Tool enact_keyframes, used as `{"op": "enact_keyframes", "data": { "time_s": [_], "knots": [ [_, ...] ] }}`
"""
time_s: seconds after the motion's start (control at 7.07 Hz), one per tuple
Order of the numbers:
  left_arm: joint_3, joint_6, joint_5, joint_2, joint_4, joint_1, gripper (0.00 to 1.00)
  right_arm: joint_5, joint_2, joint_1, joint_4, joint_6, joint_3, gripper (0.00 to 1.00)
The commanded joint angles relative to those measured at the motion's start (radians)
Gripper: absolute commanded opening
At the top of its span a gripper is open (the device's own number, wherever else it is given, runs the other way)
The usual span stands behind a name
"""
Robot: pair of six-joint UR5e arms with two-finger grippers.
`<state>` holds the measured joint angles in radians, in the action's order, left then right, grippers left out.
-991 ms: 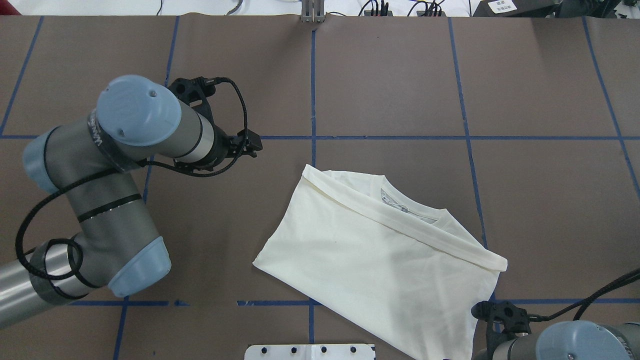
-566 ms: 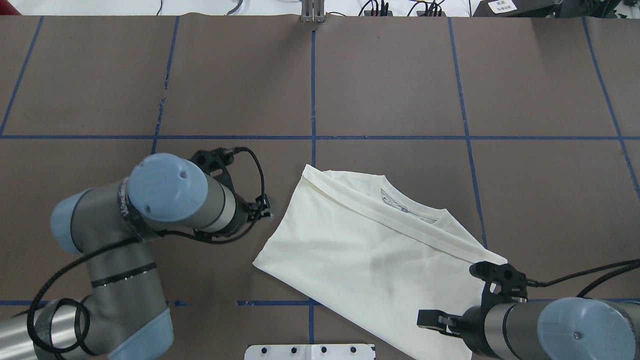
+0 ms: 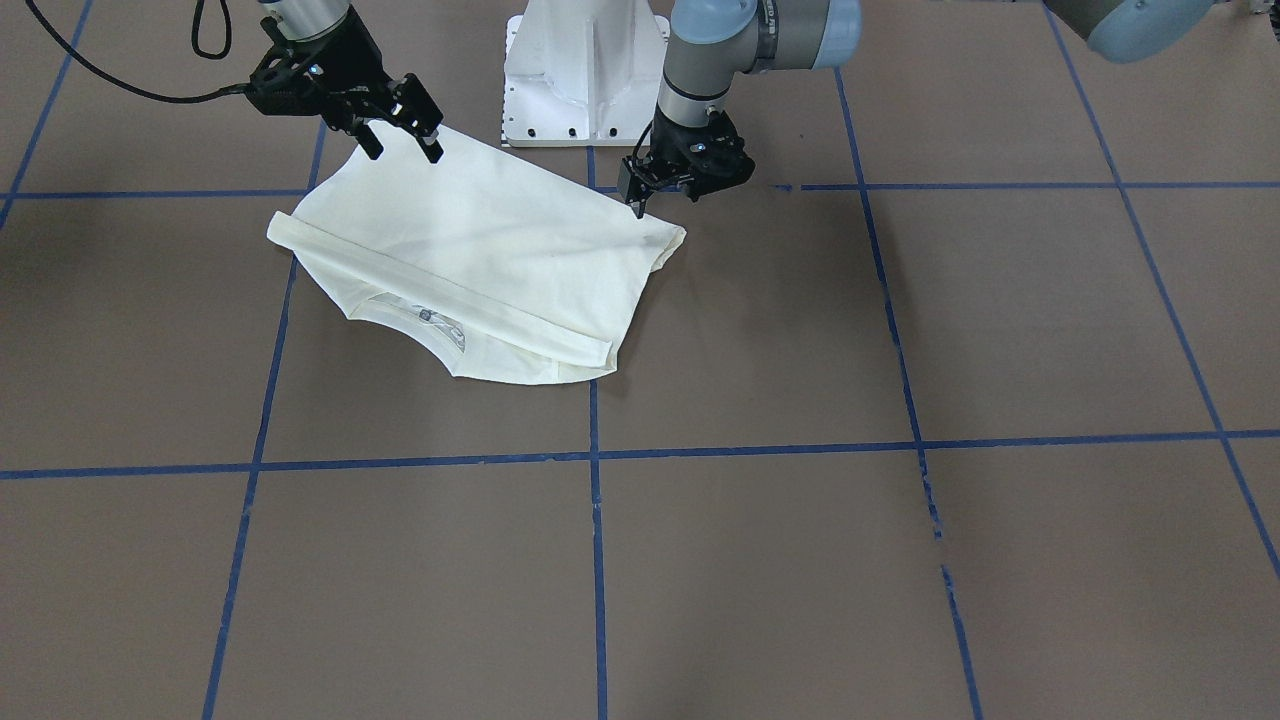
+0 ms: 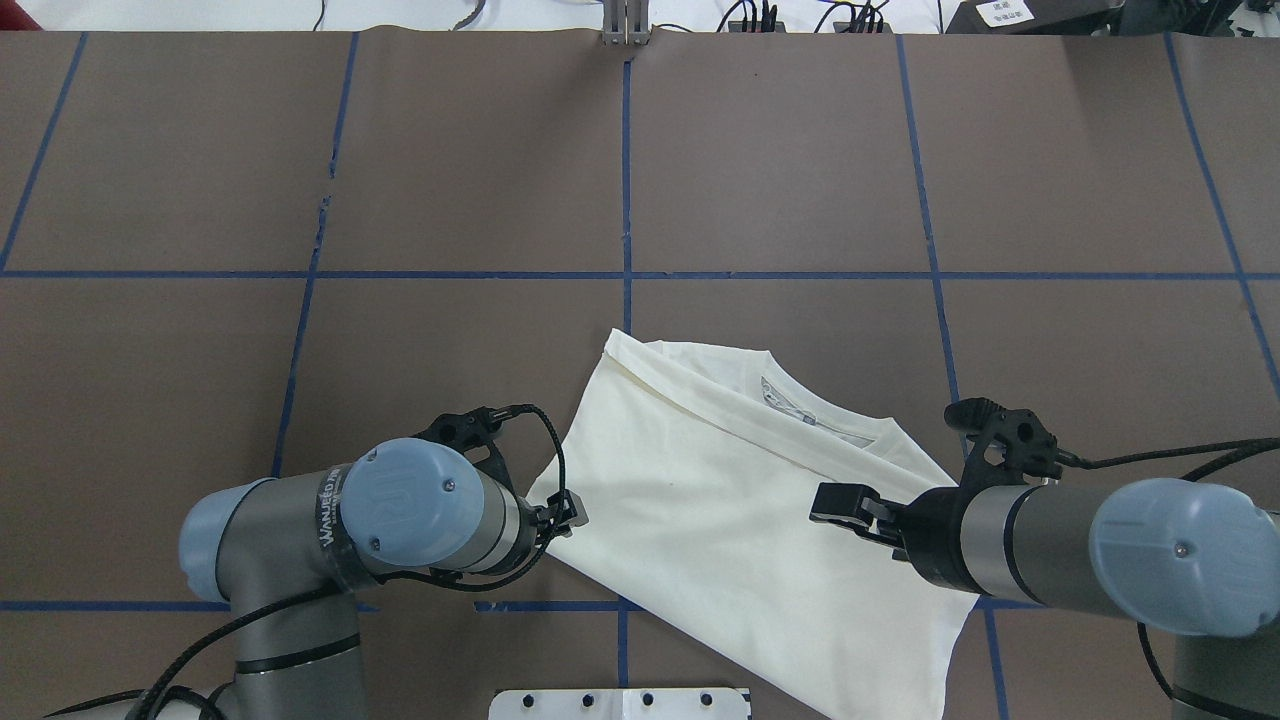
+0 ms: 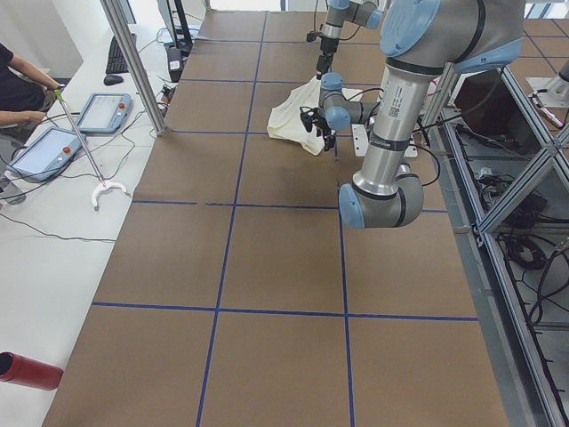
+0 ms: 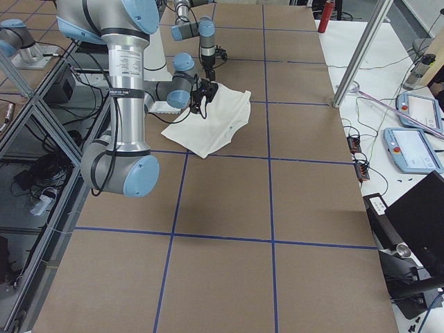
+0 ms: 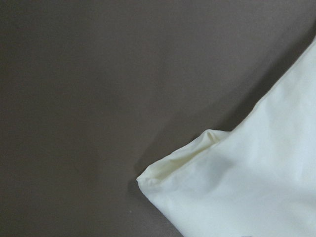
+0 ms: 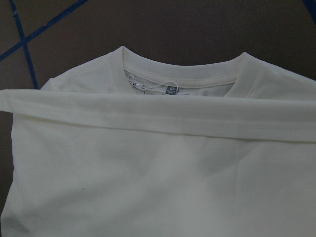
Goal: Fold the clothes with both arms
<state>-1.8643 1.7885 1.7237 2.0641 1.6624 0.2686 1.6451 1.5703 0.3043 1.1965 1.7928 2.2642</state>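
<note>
The cream shirt (image 4: 730, 500) lies folded flat on the brown table, collar (image 8: 182, 81) up and a sleeve band (image 8: 163, 113) laid across below it. No print shows except on a small label inside the collar. My left gripper (image 4: 568, 510) sits low at the shirt's left corner (image 7: 148, 180), seen from the front as the left gripper (image 3: 665, 190) with its fingers apart and nothing between them. My right gripper (image 4: 840, 505) hovers above the shirt's right half. In the front-facing view the right gripper (image 3: 402, 148) stands open over the shirt's edge nearest the robot.
The white pedestal base (image 3: 585, 80) stands just behind the shirt on the robot's side. Blue tape lines (image 4: 627, 275) grid the table. Cables and plugs (image 4: 760, 15) lie along the far edge. A seated person (image 5: 18, 89) and tablets (image 5: 102, 111) are beyond the table's far edge.
My left arm swung from the far left back toward the robot and down to the shirt's left corner. My right arm came in from the lower right over the shirt. The shirt has not moved.
</note>
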Motion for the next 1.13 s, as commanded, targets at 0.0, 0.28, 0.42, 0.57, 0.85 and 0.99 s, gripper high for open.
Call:
{"op": "enact_keyframes", "data": {
  "time_s": [0.0, 0.28, 0.42, 0.57, 0.85, 0.99],
  "knots": [
    [0.042, 0.002, -0.018, 0.01, 0.023, 0.003, 0.85, 0.001, -0.004, 0.01, 0.0, -0.02, 0.0, 1.0],
    [0.073, 0.0, -0.05, 0.02, 0.046, 0.006, 0.81, 0.001, -0.004, 0.012, 0.0, -0.02, 0.001, 1.0],
    [0.076, 0.0, -0.052, 0.021, 0.046, 0.014, 0.76, 0.001, -0.006, 0.012, 0.0, -0.02, 0.001, 1.0],
    [0.083, 0.003, -0.053, 0.021, 0.046, 0.015, 0.6, 0.001, -0.006, 0.012, 0.0, -0.02, 0.003, 1.0],
    [0.085, -0.001, -0.055, 0.019, 0.046, 0.015, 0.0, 0.002, -0.012, 0.012, 0.0, -0.02, 0.003, 1.0],
    [0.088, -0.001, -0.055, 0.019, 0.046, 0.018, 0.0, 0.002, -0.012, 0.013, 0.0, -0.02, 0.002, 1.0]
  ]
}}
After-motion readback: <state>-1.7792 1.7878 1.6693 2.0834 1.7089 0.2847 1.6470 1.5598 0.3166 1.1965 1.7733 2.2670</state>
